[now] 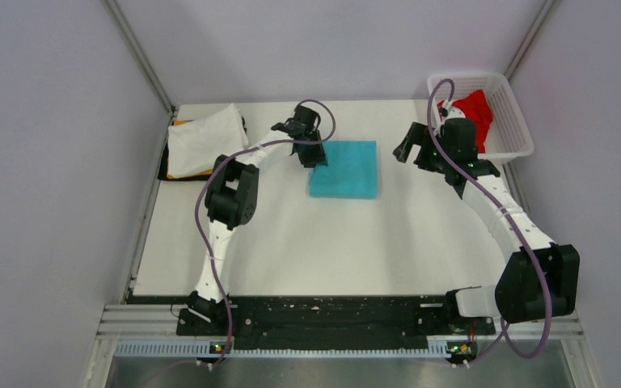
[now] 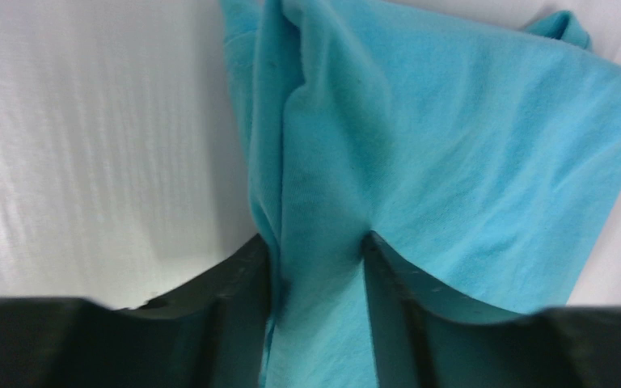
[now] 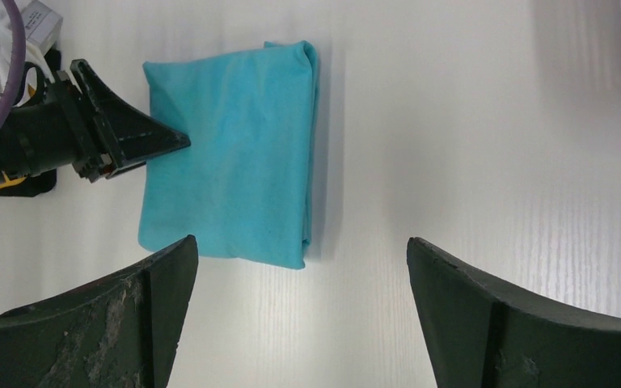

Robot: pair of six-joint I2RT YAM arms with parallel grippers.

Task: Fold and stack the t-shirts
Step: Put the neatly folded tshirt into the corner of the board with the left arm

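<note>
White tabletop (image 1: 307, 242) bears the folded turquoise t-shirt (image 1: 348, 168) at its far middle. The left gripper (image 1: 313, 152) is closing on its left edge, while the right gripper (image 1: 409, 150) hangs spread wide off its right side. The white t-shirt (image 1: 200, 139) topping the pile lies further left, nearer the left arm.

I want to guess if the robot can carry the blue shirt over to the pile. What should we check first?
1. Left gripper has the turquoise shirt: not yet, still closing on its edge.
2. Shirt folded: ok, a flat rectangle on the table.
3. All folded layers pinched: cannot tell.
4. Right gripper out of the way: ok, open, empty, apart from the shirt.
5. Landing spot free: ok, nothing lies on the white shirt at the far left.
6. Every shirt done: not ok, the red shirt sits in the basket.
</note>
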